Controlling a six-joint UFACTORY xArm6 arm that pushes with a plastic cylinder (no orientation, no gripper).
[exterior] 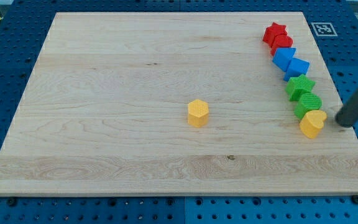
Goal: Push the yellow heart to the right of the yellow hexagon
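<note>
The yellow hexagon (pixel 198 113) sits near the middle of the wooden board (pixel 104 93). The yellow heart (pixel 312 123) lies far to its right, near the board's right edge, at the bottom of a curved line of blocks. My tip (pixel 344 124) is on the board just right of the yellow heart, a small gap apart. The dark rod rises from it toward the view's upper right.
Above the heart, the line runs up: a green block (pixel 308 104), a green star-like block (pixel 299 86), a blue block (pixel 298 67), a blue block (pixel 284 57), a red block (pixel 282 44), a red star (pixel 275 32). A marker tag (pixel 321 28) sits off the board's top right corner.
</note>
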